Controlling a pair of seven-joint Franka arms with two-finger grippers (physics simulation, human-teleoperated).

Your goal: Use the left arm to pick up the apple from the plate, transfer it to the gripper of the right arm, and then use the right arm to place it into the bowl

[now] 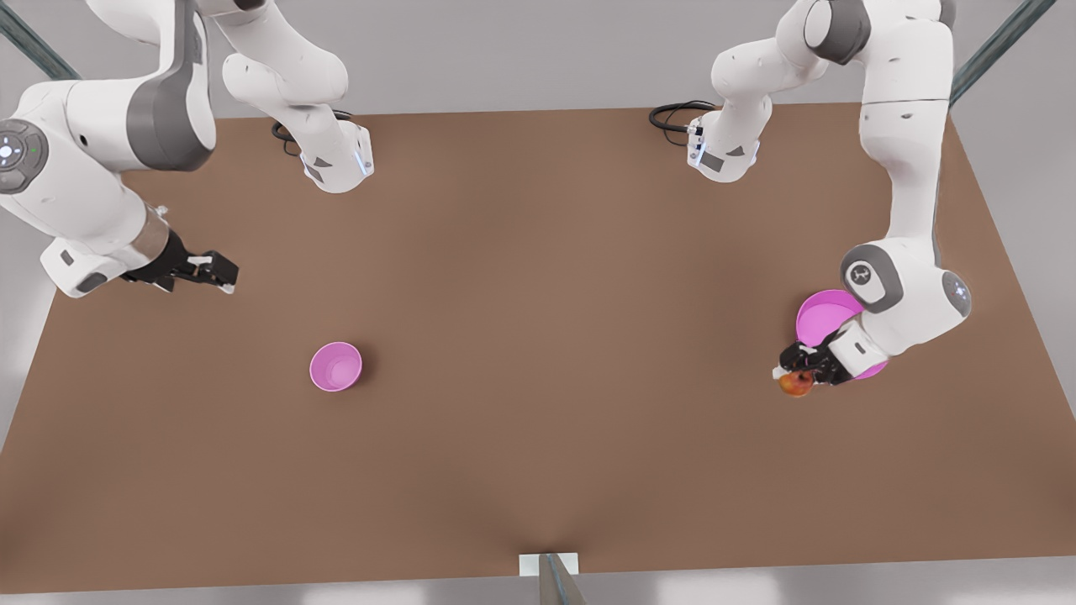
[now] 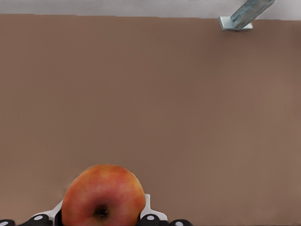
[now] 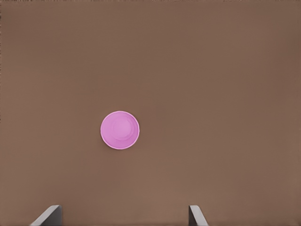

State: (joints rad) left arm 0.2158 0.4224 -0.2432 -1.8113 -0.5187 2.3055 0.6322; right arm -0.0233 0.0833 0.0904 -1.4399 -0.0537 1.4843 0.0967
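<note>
At the front view's right edge of the table, the apple is gripped between the fingers of the left gripper, just off the rim of the plate and over bare tabletop. In the left wrist view the apple is seen as a smooth, round fruit, reddish-orange with a dark calyx pit, and the gripper's pads are pressed against its flanks. The pick-up can therefore be judged as done; the handover to the other arm and the placing are still to be done. The plate is a wide, shallow disc of glossy magenta-pink, partly covered by the arm. The bowl, smaller, deeper and of the same pink, is left empty well apart toward the front view's left. The right gripper is held waiting beyond it, its grey fingertips spread with nothing between them. The table is a flat, matte brown surface.
</note>
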